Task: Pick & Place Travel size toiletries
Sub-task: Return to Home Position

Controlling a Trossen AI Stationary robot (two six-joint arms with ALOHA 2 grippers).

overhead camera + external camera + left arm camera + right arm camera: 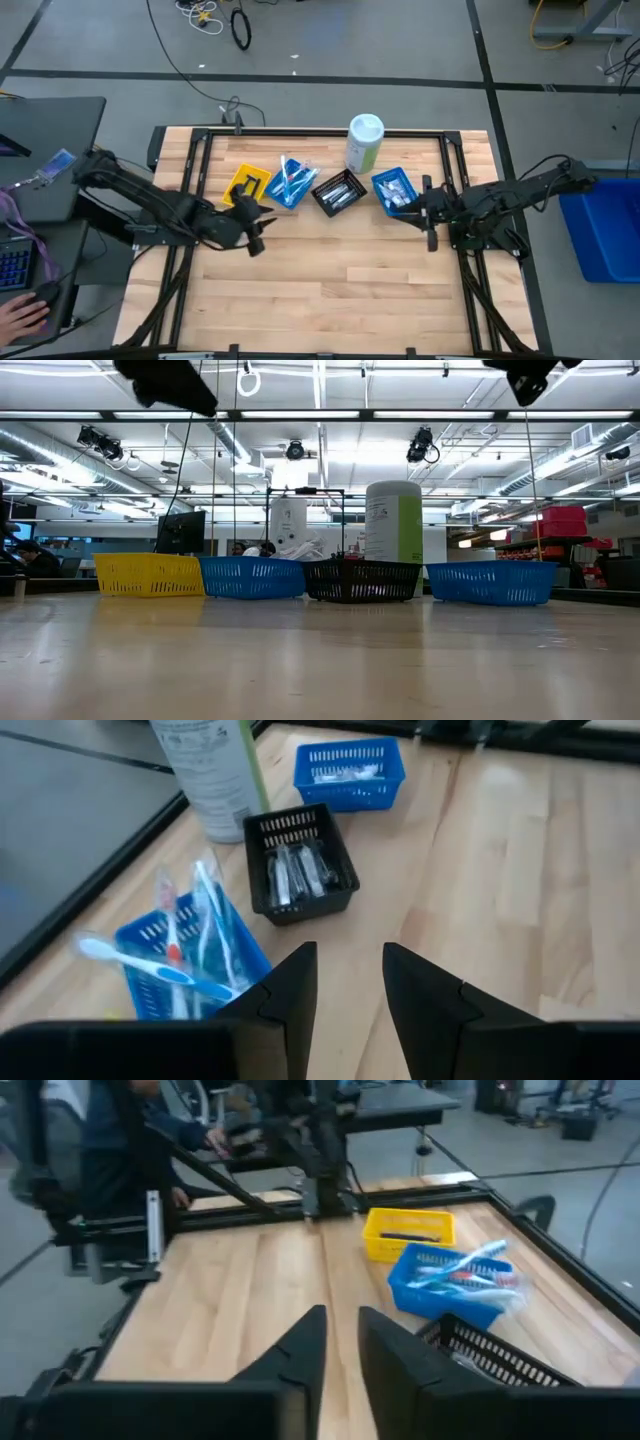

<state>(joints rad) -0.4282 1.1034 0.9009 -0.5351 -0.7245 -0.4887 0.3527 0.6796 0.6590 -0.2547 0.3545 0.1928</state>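
Though both arms hang above the table, nothing is held. Toothbrushes [150, 965] are slanted over the rim of the left blue basket [425, 1298], just beside the black basket [305, 905]. Silvery pieces [295, 870] are laid lengthwise inside the black basket. White tubes [345, 775] are laid crosswise in the right blue basket [350, 792], near its other side. On the left gripper [350, 955] and right gripper [342, 1315], the fingers are narrowly parted.

Yellow tray [150, 575], left blue tray [250, 578], black tray [360, 582], right blue tray [490, 583], white-and-green canister [393, 525] behind.

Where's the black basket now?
In the high view, the black slatted plastic basket sits between the left blue plastic basket and the right blue plastic basket, near the tall white-and-green canister.
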